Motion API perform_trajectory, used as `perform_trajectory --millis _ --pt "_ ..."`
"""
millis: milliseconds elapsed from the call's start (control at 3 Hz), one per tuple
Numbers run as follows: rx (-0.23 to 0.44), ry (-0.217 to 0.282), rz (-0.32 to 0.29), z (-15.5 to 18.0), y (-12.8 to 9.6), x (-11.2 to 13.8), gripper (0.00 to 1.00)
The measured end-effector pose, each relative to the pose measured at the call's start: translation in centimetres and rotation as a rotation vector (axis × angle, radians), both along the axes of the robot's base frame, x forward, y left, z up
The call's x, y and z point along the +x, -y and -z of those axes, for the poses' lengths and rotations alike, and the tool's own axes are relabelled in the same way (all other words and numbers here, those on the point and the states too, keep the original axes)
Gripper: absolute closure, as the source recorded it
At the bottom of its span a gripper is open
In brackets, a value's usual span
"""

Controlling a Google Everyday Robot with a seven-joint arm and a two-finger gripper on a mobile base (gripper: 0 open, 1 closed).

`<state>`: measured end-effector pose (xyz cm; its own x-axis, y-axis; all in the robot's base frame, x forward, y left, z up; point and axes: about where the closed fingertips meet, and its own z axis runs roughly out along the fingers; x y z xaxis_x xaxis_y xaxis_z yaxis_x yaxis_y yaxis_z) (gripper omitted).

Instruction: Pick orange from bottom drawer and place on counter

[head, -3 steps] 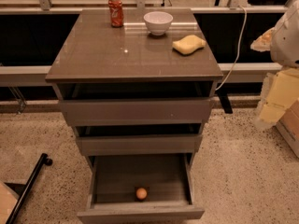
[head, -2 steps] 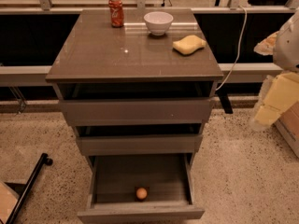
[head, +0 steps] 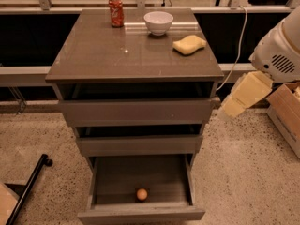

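The orange (head: 141, 194) is small and round and lies at the front middle of the open bottom drawer (head: 140, 214), on its grey tray. The counter (head: 117, 55) is the glossy grey-brown top of the cabinet. My arm comes in from the right edge with a white housing (head: 280, 50). My gripper (head: 234, 107) is the cream-coloured end below it, just right of the cabinet at the height of the top drawer. It is well above and to the right of the orange and touches nothing.
On the counter stand a red soda can (head: 116, 11), a white bowl (head: 158, 22) and a yellow sponge (head: 189, 45). The two upper drawers are slightly ajar. A cardboard box (head: 286, 114) is on the floor at right, and a black pole (head: 28, 189) at lower left.
My arm and gripper have moved left, closer to the cabinet's right side. The orange, the drawers and the things on the counter have not moved.
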<state>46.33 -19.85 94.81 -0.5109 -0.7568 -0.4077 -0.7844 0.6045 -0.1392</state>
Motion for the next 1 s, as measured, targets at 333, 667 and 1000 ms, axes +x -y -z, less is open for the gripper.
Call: perform_trajectory --millis 333,667,1000 --pt "0.003 -0.051 0.148 4.1 -1.8 3.1 0.00" --pt "-0.026 -0.103 0.238 7.8 -2.5 4.9 0.00" --pt "-0.021 -0.204 0.319 12.8 -3.0 4.7 0.00"
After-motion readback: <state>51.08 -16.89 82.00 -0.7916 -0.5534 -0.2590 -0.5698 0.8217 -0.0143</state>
